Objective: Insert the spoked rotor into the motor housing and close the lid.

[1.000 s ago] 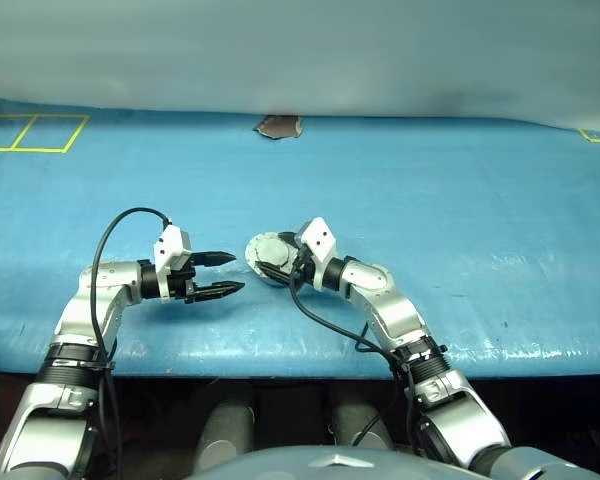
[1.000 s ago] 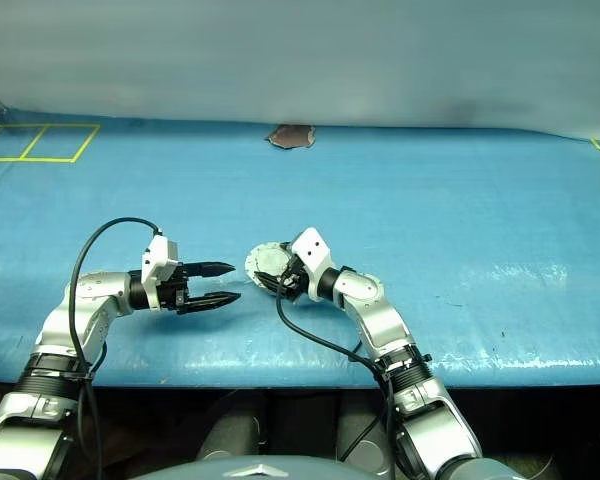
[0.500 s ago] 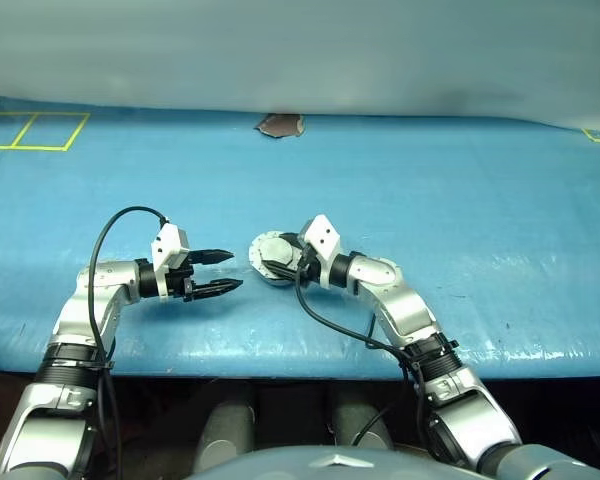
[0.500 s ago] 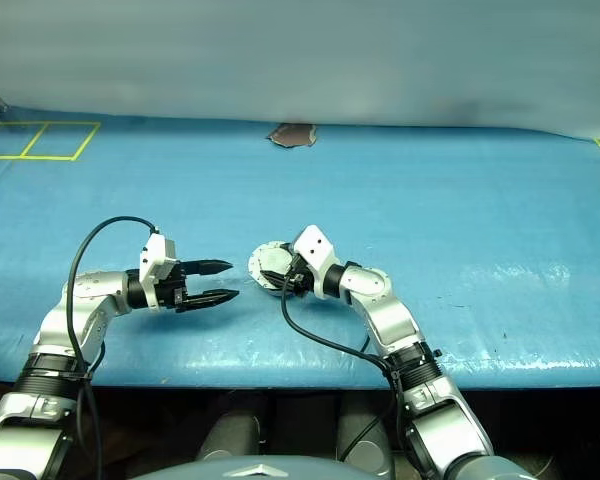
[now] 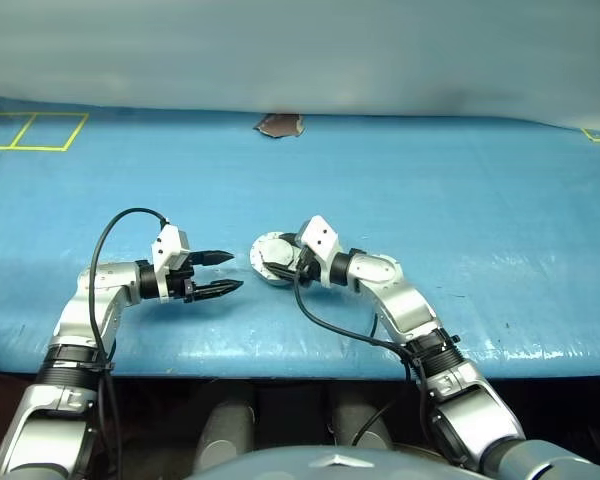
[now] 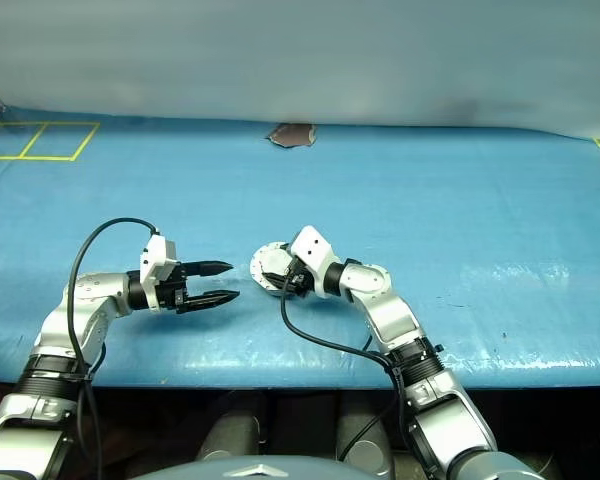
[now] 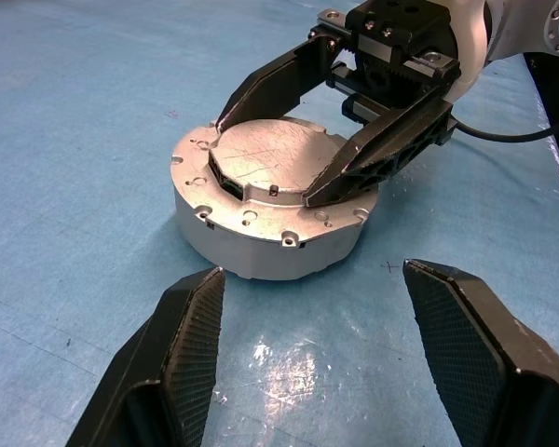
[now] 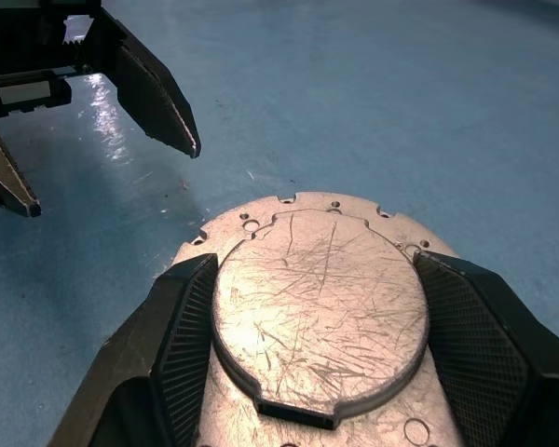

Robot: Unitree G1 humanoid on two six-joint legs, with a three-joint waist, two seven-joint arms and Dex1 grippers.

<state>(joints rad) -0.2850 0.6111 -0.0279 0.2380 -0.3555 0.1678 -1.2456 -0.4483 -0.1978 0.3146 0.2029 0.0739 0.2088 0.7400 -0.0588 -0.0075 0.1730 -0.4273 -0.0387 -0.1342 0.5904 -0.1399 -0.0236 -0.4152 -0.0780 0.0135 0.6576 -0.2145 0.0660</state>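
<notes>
The silvery round motor housing stands on the blue table near its front edge, with the light grey lid lying flat on top, smooth scratched face up. My right gripper reaches in from the right, and its two black fingers press against opposite sides of the lid's raised centre. A short way to the left of the housing, my left gripper points at it, open and holding nothing. The spoked rotor is hidden.
The blue table cover stretches wide around the housing. A small brown patch lies at the far edge, and yellow tape squares mark the far left corner. The table's front edge runs just below both hands.
My right forearm has swung outward to the right and the wrist has rolled slightly, while its fingers stayed on the lid. The left arm has not moved, and the housing has shifted slightly to the right.
</notes>
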